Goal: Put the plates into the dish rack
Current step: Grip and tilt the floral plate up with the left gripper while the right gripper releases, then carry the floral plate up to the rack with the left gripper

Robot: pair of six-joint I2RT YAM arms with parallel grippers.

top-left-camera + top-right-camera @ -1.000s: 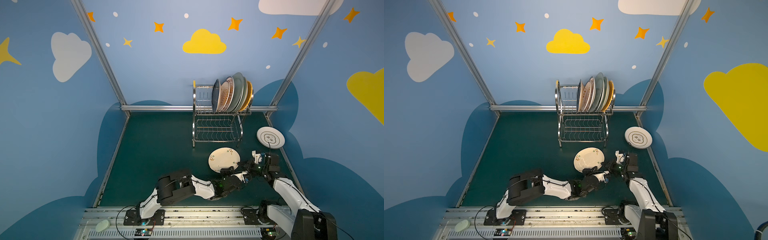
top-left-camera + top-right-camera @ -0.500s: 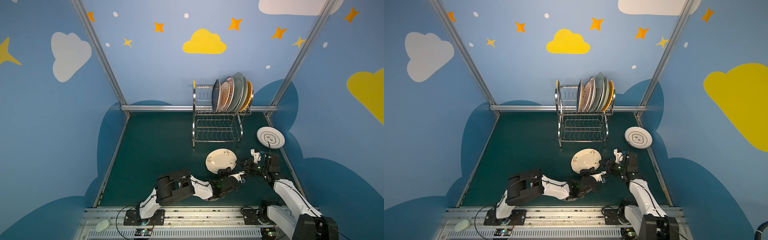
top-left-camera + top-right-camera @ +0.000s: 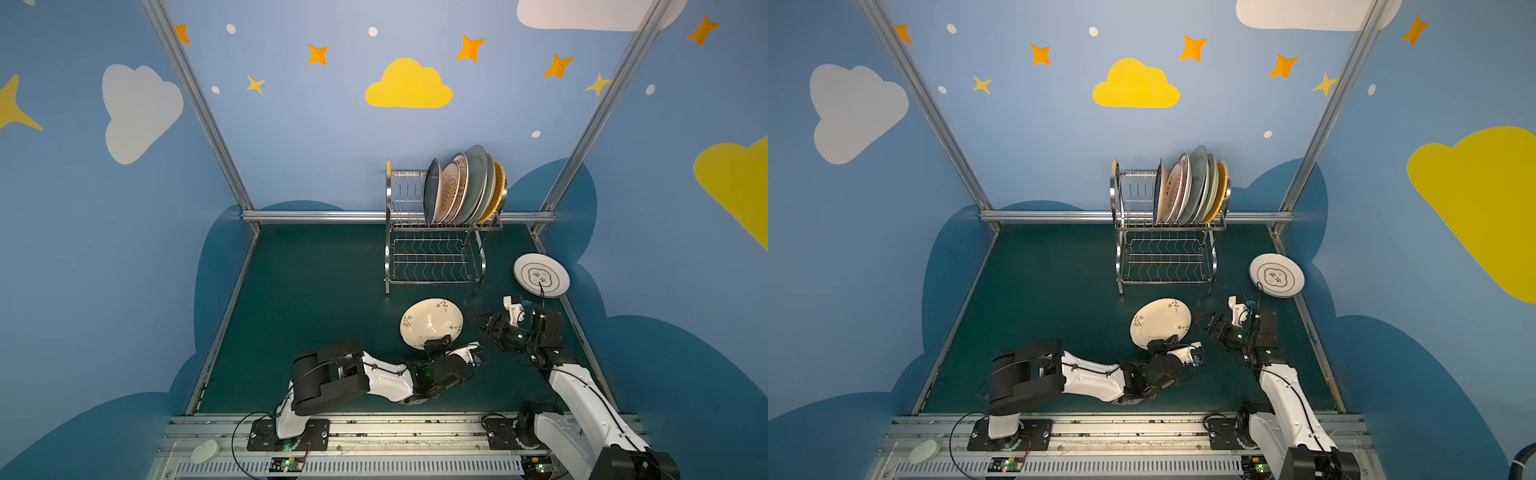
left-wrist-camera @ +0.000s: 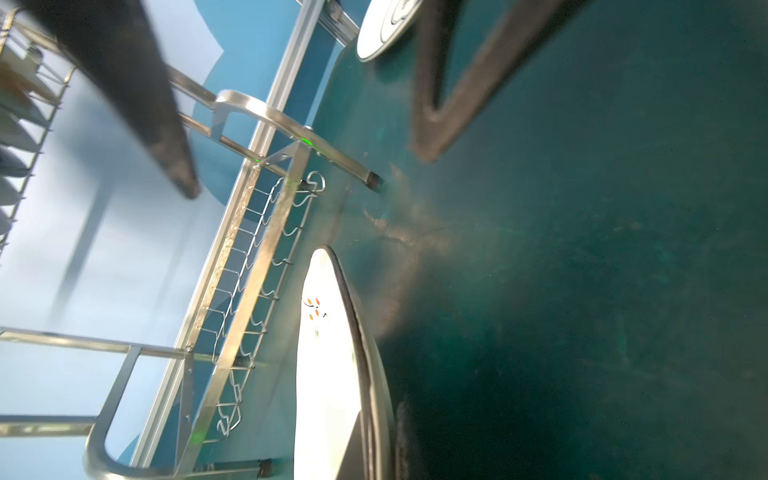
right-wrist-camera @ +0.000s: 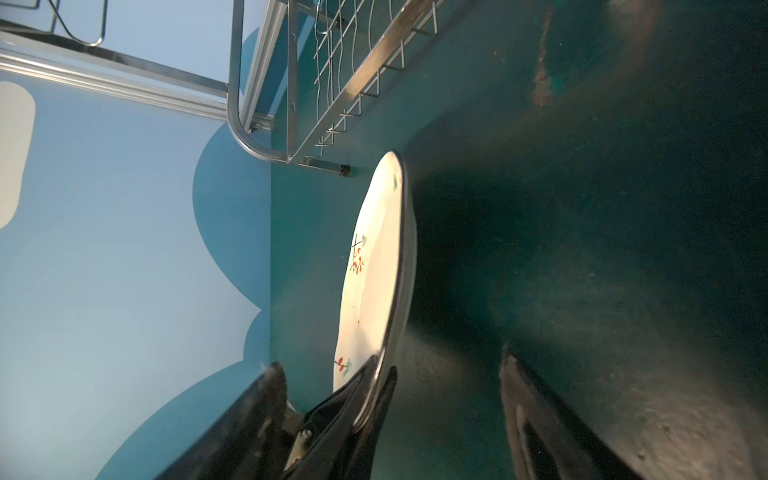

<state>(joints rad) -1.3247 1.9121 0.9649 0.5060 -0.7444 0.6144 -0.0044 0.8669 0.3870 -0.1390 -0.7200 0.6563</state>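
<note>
Clamped shut in the left gripper: the near rim of a round cream plate with small red-and-green floral sprigs. Placed in both top views just in front of the rack, on the right half of the dark green table mat. Gripped edge raised clear of the mat, with a shadow beneath it in the right wrist view. Cannot tell whether the far rim touches the mat.

Just beside that plate's right edge, not touching it — the right gripper, jaws spread wide, holding nothing.

At the back of the mat: a two-tier shiny stainless-steel wire dish rack with arched side frames. Standing on edge in the right part of its slotted upper tier, leaning close together:
- a dark blue-black plate
- a white plate with an orange sunburst pattern
- a white plate with a lettered rim
- a large grey-green plate
- a paler green plate behind it
- an orange woven plate at the right end

Flat on the mat to the right of the rack, near the mat's right edge — a white round plate with a thin dark ring and a central emblem, apart from both grippers.
</note>
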